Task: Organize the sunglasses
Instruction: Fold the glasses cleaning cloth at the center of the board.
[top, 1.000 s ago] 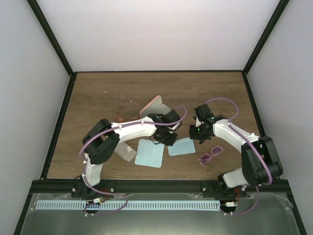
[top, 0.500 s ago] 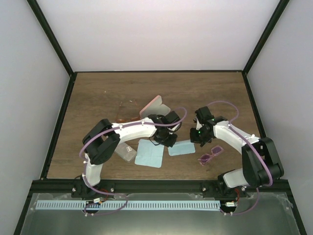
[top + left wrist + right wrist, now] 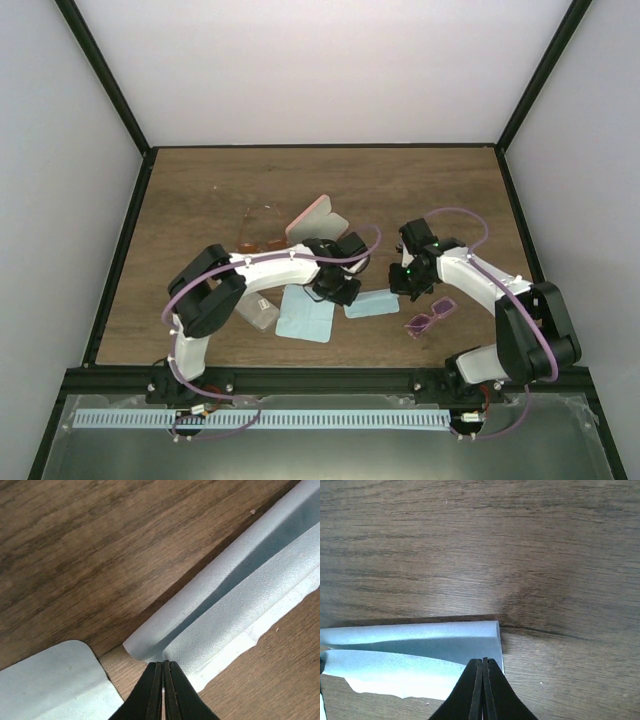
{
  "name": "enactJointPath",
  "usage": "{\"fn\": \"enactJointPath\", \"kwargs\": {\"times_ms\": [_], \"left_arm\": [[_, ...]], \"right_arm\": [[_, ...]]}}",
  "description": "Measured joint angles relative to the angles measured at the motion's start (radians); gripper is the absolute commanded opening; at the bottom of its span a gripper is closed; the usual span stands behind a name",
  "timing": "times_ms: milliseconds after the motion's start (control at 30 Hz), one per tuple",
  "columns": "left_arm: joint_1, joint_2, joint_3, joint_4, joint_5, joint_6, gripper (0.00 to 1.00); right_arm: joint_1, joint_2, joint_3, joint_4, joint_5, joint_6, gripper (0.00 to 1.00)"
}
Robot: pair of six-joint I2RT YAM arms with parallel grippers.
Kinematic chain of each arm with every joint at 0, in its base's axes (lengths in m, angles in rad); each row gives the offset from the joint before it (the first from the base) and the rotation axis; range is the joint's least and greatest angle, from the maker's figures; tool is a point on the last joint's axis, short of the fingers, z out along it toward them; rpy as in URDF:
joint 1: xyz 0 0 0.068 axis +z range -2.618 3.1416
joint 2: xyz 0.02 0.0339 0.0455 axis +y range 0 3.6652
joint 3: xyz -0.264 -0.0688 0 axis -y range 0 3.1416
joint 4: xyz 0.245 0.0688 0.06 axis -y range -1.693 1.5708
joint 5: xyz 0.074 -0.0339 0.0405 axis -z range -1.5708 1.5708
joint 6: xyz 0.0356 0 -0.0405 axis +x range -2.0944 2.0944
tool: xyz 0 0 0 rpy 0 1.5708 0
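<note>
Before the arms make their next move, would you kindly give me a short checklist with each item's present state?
1. Left gripper pinching the held cloth: ok, fingers shut on its edge.
2. Right gripper pinching the same cloth near its corner: ok.
3. Folded layers lined up: cannot tell.
4. Second cloth apart from the held one: ok, bare wood shows between them in the left wrist view.
5. Purple sunglasses free of the right arm: ok, they lie beside it.
6. Orange sunglasses free of the left arm: cannot tell, the arm passes right beside them.
</note>
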Motion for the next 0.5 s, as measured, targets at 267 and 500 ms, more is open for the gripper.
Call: {"fn": "enactJointPath", "kwargs": {"times_ms": [267,500], "left_arm": [[-0.022,0.000,-0.002,0.006,0.003,-0.011,0.04],[-0.026,0.000,-0.002,0.006,0.003,-0.015,0.04]], "right_arm": [[0.000,0.000,0.000,-0.011,0.000,0.000,0.01],[0.000,0.000,0.000,-0.014,-0.003,0.000,0.01]]}}
